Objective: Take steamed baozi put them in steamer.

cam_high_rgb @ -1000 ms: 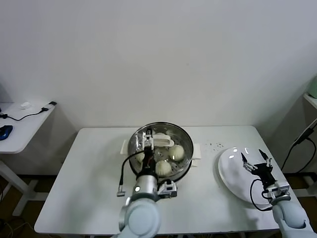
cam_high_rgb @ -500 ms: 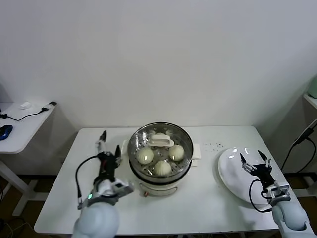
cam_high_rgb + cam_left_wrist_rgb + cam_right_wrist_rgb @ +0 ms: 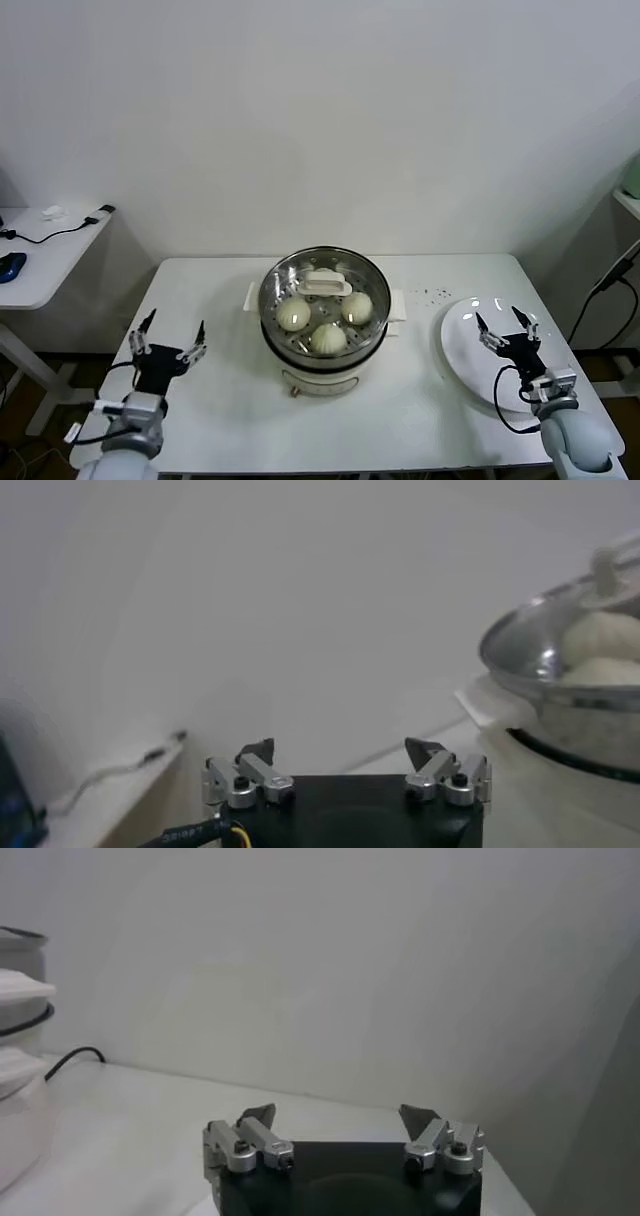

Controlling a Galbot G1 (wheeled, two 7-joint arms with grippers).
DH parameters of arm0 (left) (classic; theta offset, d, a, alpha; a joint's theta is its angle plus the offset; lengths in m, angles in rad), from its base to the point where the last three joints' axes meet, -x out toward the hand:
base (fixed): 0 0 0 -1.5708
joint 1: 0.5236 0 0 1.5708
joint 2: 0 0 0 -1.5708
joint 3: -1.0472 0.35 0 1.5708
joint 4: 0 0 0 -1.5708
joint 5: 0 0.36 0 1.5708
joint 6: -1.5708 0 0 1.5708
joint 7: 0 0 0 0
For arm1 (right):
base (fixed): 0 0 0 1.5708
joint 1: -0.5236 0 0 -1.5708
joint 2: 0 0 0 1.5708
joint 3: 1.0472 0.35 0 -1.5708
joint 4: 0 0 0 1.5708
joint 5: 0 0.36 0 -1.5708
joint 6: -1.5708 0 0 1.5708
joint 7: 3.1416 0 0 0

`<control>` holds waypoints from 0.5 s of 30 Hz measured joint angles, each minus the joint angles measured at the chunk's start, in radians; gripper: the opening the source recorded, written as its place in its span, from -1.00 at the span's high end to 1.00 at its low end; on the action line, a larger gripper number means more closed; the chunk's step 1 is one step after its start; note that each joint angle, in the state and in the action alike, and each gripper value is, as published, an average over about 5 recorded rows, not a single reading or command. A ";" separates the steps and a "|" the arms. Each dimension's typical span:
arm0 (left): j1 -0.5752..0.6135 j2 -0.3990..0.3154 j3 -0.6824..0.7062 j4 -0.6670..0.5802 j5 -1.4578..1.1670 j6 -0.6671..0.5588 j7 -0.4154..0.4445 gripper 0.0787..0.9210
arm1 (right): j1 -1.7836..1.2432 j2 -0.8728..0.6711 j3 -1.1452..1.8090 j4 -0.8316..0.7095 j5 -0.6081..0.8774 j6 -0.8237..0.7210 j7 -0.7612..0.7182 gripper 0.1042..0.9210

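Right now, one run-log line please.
cream-white pleated baozi: three visible in shiny steel steamer | left gripper: open, empty | right gripper: open over white plate

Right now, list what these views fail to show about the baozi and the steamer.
- Baozi: the head view shows three; whether a fourth lies under the white piece cannot be told.
- Steamer: the left wrist view cuts it at the edge; the right wrist view shows only a sliver.
- Dark specks on the table: too small to identify.

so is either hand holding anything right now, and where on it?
Nothing is held. The left hand is open over the table's left side; the right hand is open above the white plate.
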 measured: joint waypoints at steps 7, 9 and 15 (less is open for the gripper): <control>0.066 -0.054 -0.073 0.038 -0.129 -0.135 0.009 -0.77 | -0.022 0.016 0.011 0.029 0.012 -0.012 -0.010 -0.76; 0.076 -0.064 -0.084 0.047 -0.145 -0.161 0.011 -0.77 | -0.026 0.021 0.014 0.036 0.016 -0.012 -0.014 -0.76; 0.090 -0.086 -0.098 0.056 -0.178 -0.201 0.009 -0.77 | -0.032 0.031 0.024 0.052 0.023 -0.006 -0.025 -0.76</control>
